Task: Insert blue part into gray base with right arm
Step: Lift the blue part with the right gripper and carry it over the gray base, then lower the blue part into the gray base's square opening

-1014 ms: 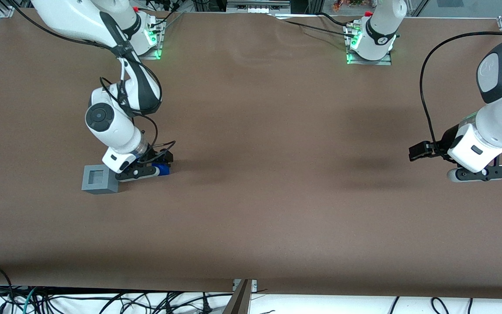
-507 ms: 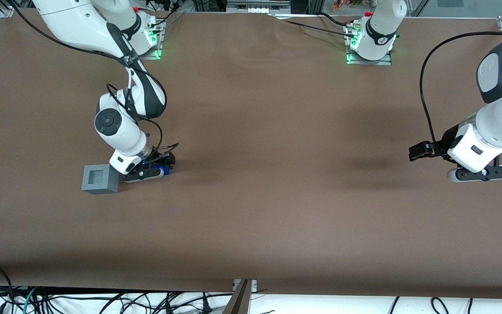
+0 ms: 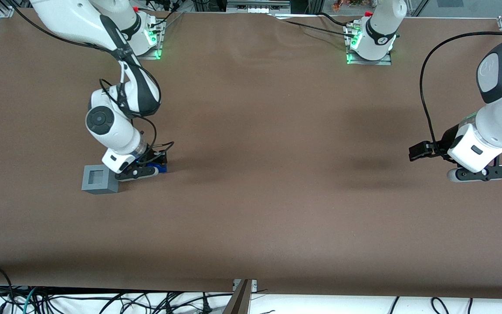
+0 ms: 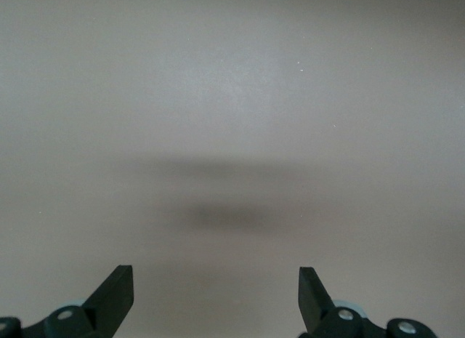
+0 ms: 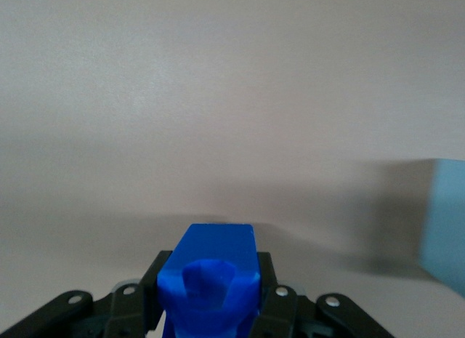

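The blue part (image 3: 161, 168) is clamped in my right arm's gripper (image 3: 151, 170), low over the brown table. In the right wrist view the blue part (image 5: 215, 254) fills the gap between the black fingers (image 5: 270, 294) of the gripper (image 5: 211, 298), its bumpy end toward the camera. The gray base (image 3: 99, 179) stands on the table right beside the gripper, toward the working arm's end, its square recess facing up and empty. One edge of the gray base (image 5: 447, 222) shows in the right wrist view.
The brown table cover (image 3: 277, 196) spreads from the gripper toward the parked arm's end. The two arm bases (image 3: 146, 39) with green lights stand at the edge farthest from the front camera. Cables hang below the near table edge (image 3: 242, 288).
Half a second ago the wrist had swung a little away from the gray base; it has swung back beside it. The gripper has just closed on the blue part.
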`<state>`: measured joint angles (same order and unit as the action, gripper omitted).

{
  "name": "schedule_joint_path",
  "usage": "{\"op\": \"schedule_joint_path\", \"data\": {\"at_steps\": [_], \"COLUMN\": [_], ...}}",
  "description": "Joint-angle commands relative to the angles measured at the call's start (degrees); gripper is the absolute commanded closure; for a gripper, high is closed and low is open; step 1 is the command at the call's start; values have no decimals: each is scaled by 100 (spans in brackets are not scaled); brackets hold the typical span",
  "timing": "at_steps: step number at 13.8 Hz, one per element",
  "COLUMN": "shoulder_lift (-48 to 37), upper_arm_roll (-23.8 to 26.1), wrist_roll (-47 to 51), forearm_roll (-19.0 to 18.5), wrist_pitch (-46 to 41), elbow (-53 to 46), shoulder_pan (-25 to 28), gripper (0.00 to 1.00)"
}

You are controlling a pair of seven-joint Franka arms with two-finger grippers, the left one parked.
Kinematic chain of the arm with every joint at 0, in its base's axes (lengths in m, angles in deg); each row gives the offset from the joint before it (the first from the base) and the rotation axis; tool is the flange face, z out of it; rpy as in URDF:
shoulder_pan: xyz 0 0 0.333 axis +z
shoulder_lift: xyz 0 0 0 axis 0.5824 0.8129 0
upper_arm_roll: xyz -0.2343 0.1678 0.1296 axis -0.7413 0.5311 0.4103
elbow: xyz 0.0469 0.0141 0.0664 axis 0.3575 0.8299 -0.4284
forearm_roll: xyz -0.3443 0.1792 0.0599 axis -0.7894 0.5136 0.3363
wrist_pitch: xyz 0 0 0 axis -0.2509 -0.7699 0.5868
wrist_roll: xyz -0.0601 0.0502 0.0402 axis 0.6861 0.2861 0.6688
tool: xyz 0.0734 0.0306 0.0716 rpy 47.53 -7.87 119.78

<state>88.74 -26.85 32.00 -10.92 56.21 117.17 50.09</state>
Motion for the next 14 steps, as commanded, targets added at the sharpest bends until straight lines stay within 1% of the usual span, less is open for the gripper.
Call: {"op": "schedule_joint_path", "data": {"at_steps": [1, 2, 5, 7, 9, 14], "shoulder_lift": [-186, -169, 6, 235, 358, 455], "upper_arm_roll": [-344, -397, -407, -407, -407, -398], "wrist_roll": [-699, -980, -1719, -1888, -1888, -1827], "forearm_roll": [93, 93, 120, 120, 128, 199], "wrist_pitch": [-1256, -1425, -1427, -1435, -1400, -1435], "elbow": [-871, -1083, -1427, -1630, -1639, -1499], "shoulder_pan": [-102, -294, -1023, -1323, -1420, -1438], "gripper": [92, 92, 92, 92, 92, 92]}}
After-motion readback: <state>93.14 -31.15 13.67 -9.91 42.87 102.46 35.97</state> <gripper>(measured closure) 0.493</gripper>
